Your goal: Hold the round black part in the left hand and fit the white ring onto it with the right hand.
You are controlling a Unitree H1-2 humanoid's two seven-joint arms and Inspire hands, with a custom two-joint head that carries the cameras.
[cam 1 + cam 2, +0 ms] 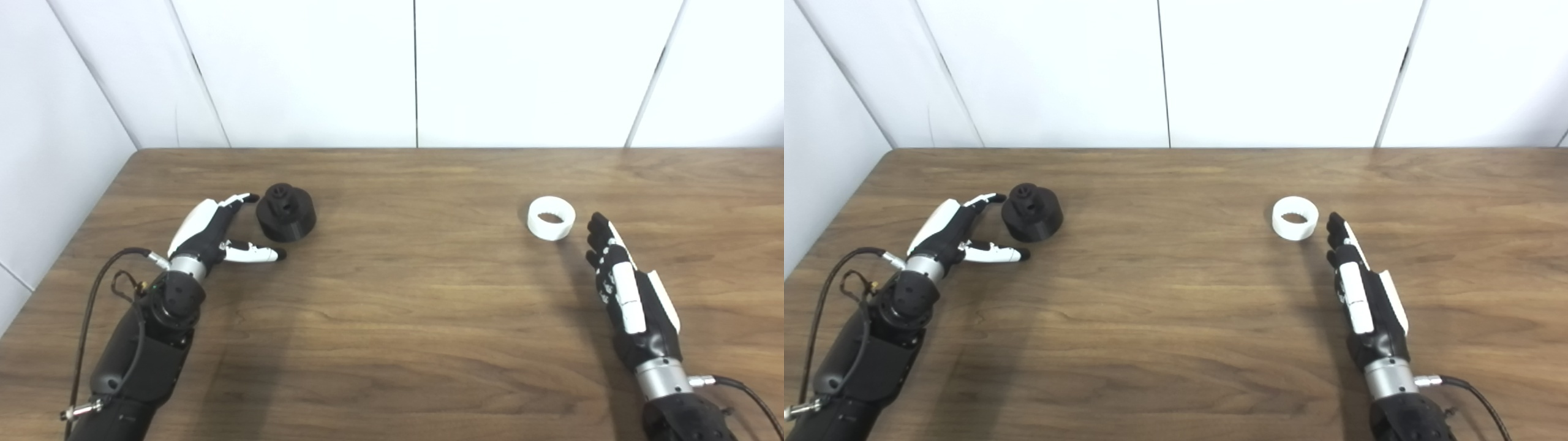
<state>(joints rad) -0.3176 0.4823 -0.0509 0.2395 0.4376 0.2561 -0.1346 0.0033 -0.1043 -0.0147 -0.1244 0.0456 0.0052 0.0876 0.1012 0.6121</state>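
The black part [286, 212] stands upright on the table [392, 318], at the left side. Its axis points up, with a smaller raised hub on top and the wider round body below. The white ring [551, 218] lies flat at the right side, well apart from the part, with its opening facing up; small teeth show on its inner wall. No writing or label can be read on either one.

The left hand [211, 233] is just beside the part, to its left. It is open: the fingers [239, 198] reach toward the far side of the part and the thumb [254, 253] toward the near side, and it holds nothing. The right hand [625, 288] rests near the ring, fingers straight and close together, pointing away from the robot; it is empty, with the fingertips just short of the ring.
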